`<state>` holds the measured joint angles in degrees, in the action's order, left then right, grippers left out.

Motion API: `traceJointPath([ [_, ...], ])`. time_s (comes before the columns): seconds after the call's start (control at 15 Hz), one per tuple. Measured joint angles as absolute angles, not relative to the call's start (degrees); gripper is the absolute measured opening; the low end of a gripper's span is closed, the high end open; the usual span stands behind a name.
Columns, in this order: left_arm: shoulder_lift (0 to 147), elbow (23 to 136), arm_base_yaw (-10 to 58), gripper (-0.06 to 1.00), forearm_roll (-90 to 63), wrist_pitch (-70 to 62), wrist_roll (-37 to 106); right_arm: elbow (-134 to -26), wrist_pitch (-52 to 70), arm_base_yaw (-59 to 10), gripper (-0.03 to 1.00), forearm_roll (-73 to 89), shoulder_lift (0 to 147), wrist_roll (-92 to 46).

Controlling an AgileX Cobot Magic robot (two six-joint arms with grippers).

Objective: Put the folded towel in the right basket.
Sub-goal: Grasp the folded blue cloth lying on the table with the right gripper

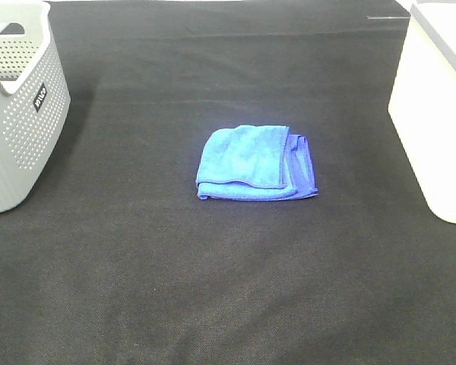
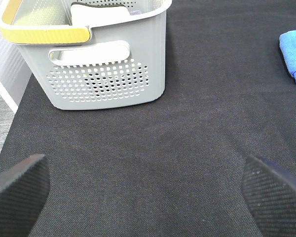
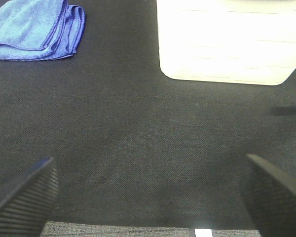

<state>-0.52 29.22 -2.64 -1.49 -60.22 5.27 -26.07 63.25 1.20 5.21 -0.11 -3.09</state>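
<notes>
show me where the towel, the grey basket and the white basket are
towel [image 1: 247, 158]: exterior high view, middle of its lighter top fold
grey basket [image 1: 32, 125]: exterior high view, perforated side wall
white basket [image 1: 433, 129]: exterior high view, plain side wall

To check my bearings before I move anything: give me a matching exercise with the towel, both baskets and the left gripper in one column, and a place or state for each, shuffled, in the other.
Things:
1. towel
2. grey basket
3. white basket
4. left gripper

Places or states:
A. far right of the table
B. open, holding nothing
C. folded, in the middle of the table
D. far left of the table

Pairs: 1-C, 2-D, 3-A, 4-B
</notes>
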Motion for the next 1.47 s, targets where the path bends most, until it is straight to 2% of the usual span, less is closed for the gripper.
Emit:
traceJointPath([
  [1.47, -0.5, 29.2, -2.6, 0.99, -2.8, -60.2, 5.0, -26.1, 63.3, 1.2, 0.96, 5.6, -0.1, -3.1],
])
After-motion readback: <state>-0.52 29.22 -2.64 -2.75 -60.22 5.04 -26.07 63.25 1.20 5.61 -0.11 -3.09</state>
